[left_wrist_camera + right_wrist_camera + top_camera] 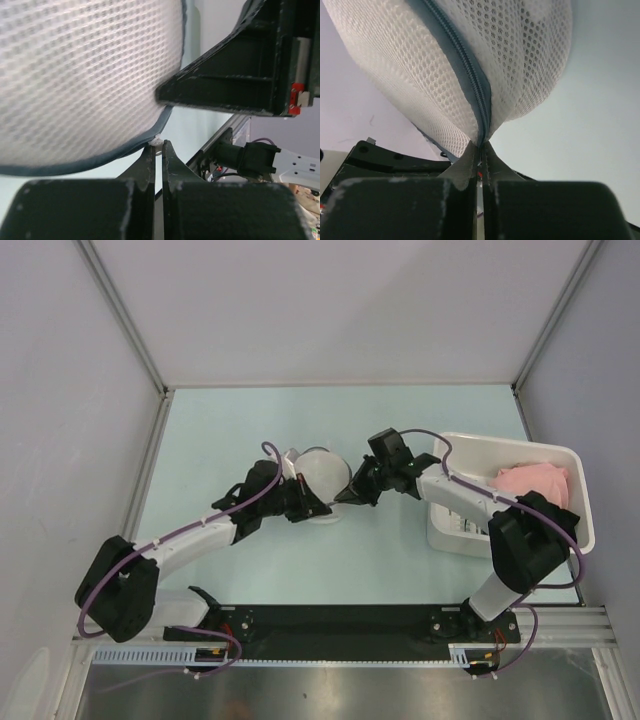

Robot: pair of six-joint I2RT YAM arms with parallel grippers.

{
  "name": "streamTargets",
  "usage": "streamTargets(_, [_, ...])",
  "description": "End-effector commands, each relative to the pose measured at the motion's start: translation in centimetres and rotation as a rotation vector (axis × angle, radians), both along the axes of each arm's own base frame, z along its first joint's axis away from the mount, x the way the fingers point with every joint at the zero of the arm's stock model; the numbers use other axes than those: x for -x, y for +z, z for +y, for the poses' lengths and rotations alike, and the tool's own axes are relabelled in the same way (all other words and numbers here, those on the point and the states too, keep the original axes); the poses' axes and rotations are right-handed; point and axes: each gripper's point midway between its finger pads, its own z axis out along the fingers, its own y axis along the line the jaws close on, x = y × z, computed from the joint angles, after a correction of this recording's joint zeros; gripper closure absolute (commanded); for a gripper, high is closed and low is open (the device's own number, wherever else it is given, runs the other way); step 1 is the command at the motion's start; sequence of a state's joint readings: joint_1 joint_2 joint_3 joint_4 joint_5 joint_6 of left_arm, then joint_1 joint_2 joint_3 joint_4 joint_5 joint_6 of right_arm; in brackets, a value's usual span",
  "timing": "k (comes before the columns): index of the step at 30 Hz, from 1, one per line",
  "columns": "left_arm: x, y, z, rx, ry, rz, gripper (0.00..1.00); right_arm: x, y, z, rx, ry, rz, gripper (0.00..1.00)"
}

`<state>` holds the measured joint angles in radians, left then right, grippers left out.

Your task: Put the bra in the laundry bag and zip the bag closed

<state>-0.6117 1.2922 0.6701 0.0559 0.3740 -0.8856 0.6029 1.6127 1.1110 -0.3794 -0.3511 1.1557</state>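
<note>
as viewed from above: pale green counter [220,430] enclosed by plain grey walls [330,300]. at right edge, white bin [578,462] holding pink garment [535,480], partly masked by right arm [455,492]. at centre, laundry bag [322,472] held between both claws; left claw [157,145] clenched on its dark rim, right claw [481,147] clenched on zipper seam.
</note>
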Motion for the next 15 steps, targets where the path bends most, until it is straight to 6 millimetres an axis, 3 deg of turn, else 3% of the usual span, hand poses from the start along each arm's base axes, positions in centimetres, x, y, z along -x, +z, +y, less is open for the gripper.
streamTargets(1, [-1.8,-1.2,3.9,-0.109,0.089,0.004,1.00,-3.0,-0.3,-3.0,0.074,0.004,-0.114,1.00])
streamTargets(3, [-2.6,-2.0,6.4,-0.162,0.126,-0.011,1.00,-3.7,-0.3,-3.7,0.100,0.059,-0.175,1.00])
streamTargets(4, [-3.3,-2.6,8.8,-0.201,0.183,0.009,1.00,-4.3,0.3,-3.9,0.088,0.079,-0.198,1.00])
streamTargets(6, [-3.8,-3.0,10.7,-0.266,0.186,-0.006,1.00,-4.8,-0.1,-4.2,0.114,0.145,-0.233,1.00])
streamTargets(7, [-4.3,-2.7,11.4,-0.280,0.192,-0.001,1.00,-5.4,0.7,-3.9,0.101,0.169,-0.261,1.00])
streamTargets(10, [-4.6,-1.4,10.0,-0.237,0.117,-0.048,1.00,-6.5,0.8,-3.3,0.106,0.225,-0.303,1.00])
streamTargets(11, [-4.6,-0.8,9.2,-0.204,0.103,-0.050,1.00,-7.5,1.7,-2.7,0.099,0.236,-0.335,1.00])
streamTargets(13, [-4.5,0.2,7.6,-0.173,0.072,-0.071,1.00,-8.3,0.5,-2.4,0.124,0.261,-0.307,1.00])
streamTargets(14, [-4.3,0.6,6.8,-0.147,0.067,-0.057,1.00,-9.7,2.1,-1.7,0.114,0.263,-0.347,1.00])
streamTargets(15, [-3.7,0.7,5.6,-0.127,0.039,-0.048,1.00,-10.2,2.3,-1.5,0.120,0.262,-0.349,1.00])
